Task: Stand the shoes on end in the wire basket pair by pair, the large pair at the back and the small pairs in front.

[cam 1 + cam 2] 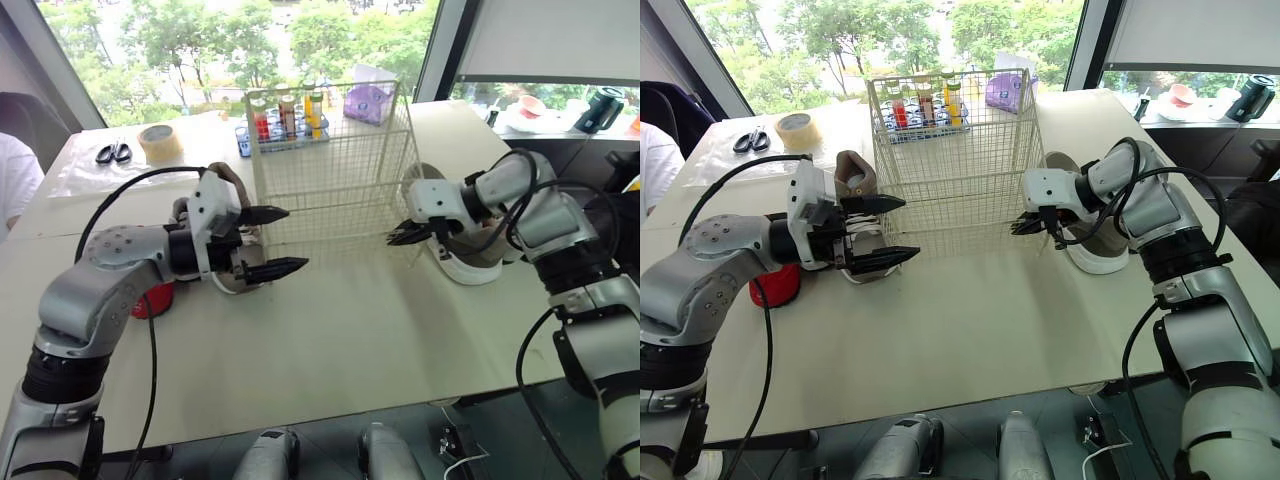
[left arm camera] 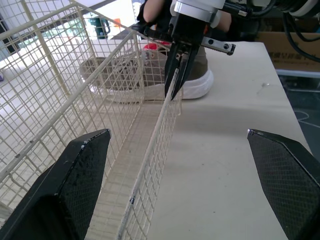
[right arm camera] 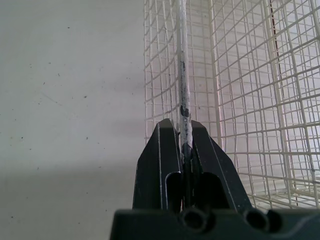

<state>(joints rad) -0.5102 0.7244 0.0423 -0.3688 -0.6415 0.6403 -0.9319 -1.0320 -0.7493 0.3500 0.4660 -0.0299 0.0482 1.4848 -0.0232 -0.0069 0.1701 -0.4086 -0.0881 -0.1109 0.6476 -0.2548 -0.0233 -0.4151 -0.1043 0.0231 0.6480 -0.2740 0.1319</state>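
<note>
The left pincer (image 1: pixel 296 238) hangs released at the wire basket's (image 1: pixel 330 165) near-left corner. The right pincer (image 1: pixel 400 235) is clenched on its near-right corner wire, probably steadying it. The basket is empty, with shoes left and right of it on the worktop (image 1: pixel 350 330). The next move is to grasp a shoe.

Bright daylight comes in through the windows (image 1: pixel 200 40) behind the tabletop (image 1: pixel 350 330), and the trees outside look washed out. The tabletop's far end glares pale. The basket (image 1: pixel 960 150) throws a soft, faint shadow forward, toward the camera.
</note>
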